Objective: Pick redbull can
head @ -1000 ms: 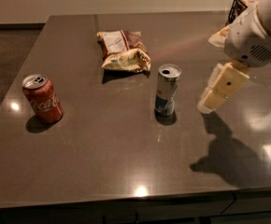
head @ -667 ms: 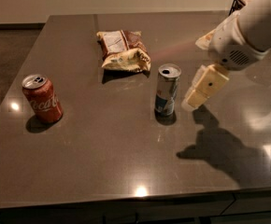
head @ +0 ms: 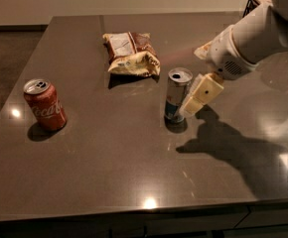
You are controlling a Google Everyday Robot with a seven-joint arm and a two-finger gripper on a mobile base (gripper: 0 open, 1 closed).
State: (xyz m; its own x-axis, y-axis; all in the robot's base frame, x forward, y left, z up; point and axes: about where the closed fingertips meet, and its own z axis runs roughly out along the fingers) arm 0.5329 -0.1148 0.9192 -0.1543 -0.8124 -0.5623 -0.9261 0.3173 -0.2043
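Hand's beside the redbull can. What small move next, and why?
Probably ease the hand sideways toward the redbull can until the can sits inside it: the hand hangs close beside the upright can, at mid-height, and the can is not yet lifted.

The only words that can be read are the white "Coca-Cola" script on the side of the red can (head: 45, 105), which stands upright near the left edge of the table (head: 109, 182). The redbull can (head: 175, 95) shows silver and blue panels, but its lettering cannot be made out. The print on the bag (head: 130, 53) behind it is too blurred to read. The gripper (head: 199, 97) sits just to the right of the redbull can, low beside its body.
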